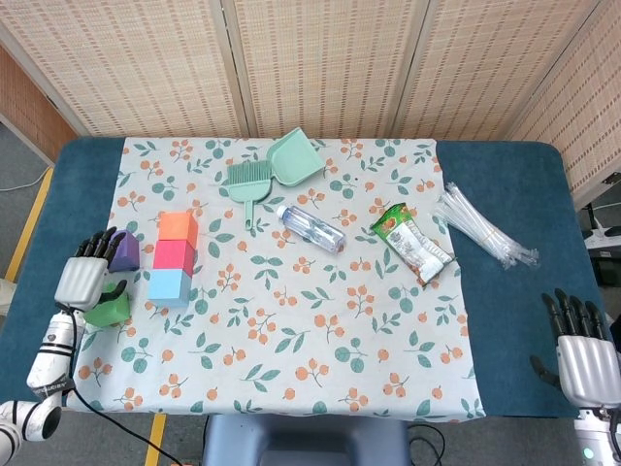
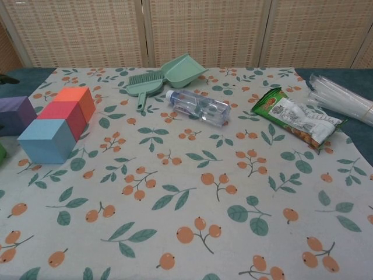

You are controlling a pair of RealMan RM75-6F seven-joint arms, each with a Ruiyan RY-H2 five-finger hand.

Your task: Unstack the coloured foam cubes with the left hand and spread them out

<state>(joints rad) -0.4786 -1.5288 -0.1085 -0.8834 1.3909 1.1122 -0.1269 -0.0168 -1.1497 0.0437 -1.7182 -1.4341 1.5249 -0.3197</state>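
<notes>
Three foam cubes lie in a touching row on the floral cloth: orange (image 1: pixel 178 226) (image 2: pixel 78 99), red (image 1: pixel 175 255) (image 2: pixel 61 115) and blue (image 1: pixel 170 287) (image 2: pixel 45 141). A purple cube (image 1: pixel 123 250) (image 2: pixel 14 114) sits just left of them. A green cube (image 1: pixel 109 309) lies at the cloth's left edge; only a sliver of it (image 2: pixel 2 153) shows in the chest view. My left hand (image 1: pixel 82 278) is beside the green cube, fingers stretched out toward the purple one, thumb over the green cube's top. My right hand (image 1: pixel 585 355) hovers open at the table's front right corner.
A green dustpan (image 1: pixel 296 155) (image 2: pixel 185 69) and brush (image 1: pixel 250 180) (image 2: pixel 143 84) lie at the back centre. A clear bottle (image 1: pixel 310 226) (image 2: pixel 198 107), a snack packet (image 1: pixel 412 243) (image 2: pixel 294 116) and a bundle of clear straws (image 1: pixel 485 230) (image 2: pixel 341 98) lie to the right.
</notes>
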